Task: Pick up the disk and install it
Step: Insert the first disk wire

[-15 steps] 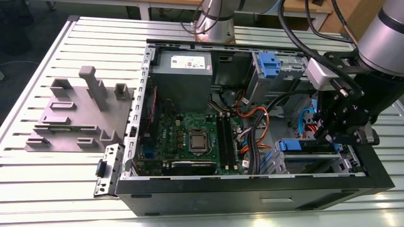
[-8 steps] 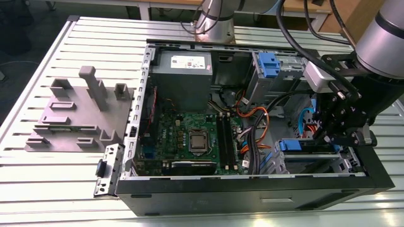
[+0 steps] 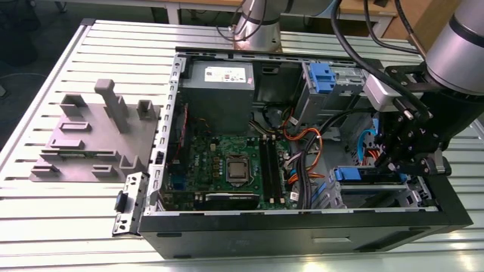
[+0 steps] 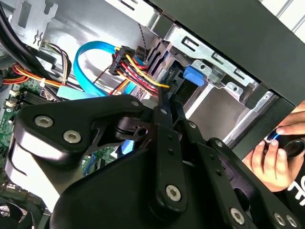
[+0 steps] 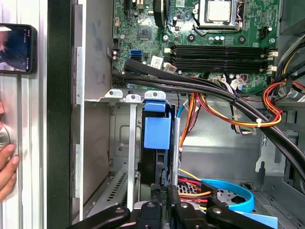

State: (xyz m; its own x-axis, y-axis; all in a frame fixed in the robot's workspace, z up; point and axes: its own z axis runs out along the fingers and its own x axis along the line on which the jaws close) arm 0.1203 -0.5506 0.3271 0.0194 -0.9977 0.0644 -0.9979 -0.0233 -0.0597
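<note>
the gripper [image 5: 164,191] is sitting low in frame, fingers closed on the disk [image 5: 157,131] in its bay; a tilt risks jamming.

bay slot narrow | cables [image 5: 228,119] crowd beside | disk [image 5: 157,132] seated

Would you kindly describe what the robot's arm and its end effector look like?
In the exterior view the arm is a silver-grey cylinder with black cables running along it. The end effector is black, built of flat linkage bars. In the second wrist view those bars are joined by round silver bolts.
</note>
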